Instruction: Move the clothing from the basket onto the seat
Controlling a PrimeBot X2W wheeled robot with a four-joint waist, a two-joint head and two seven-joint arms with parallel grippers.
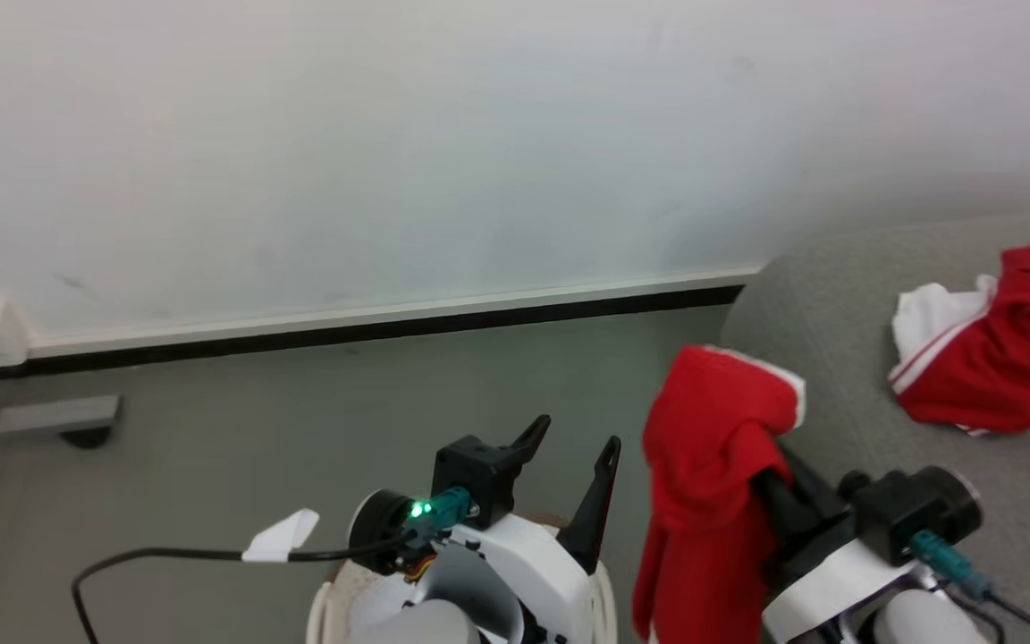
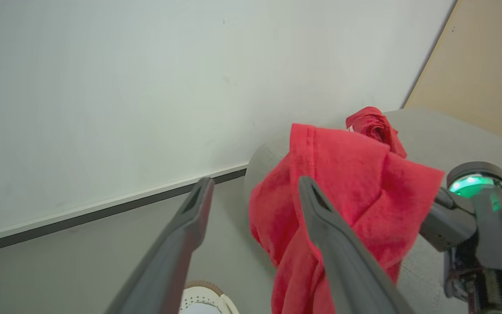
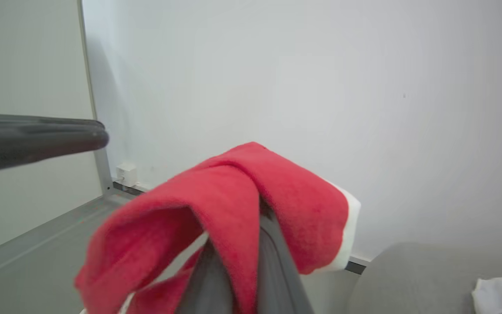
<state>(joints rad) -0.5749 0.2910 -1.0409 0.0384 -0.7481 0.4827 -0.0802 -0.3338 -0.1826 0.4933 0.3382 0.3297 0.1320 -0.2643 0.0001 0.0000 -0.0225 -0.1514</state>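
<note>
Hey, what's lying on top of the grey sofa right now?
One crumpled red-and-white garment lies on the sofa; the cushion beneath it is hidden. The right gripper holds another red garment, not laid down.

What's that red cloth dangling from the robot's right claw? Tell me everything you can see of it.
The red garment is soft, fleecy-looking fabric with a white band along one edge at its top. It is crumpled and folded over the right gripper, whose dark fingers are shut on it, and its longer part hangs limp below. It is held in the air by the rounded end of the grey sofa; whether it brushes the sofa cannot be told.
</note>
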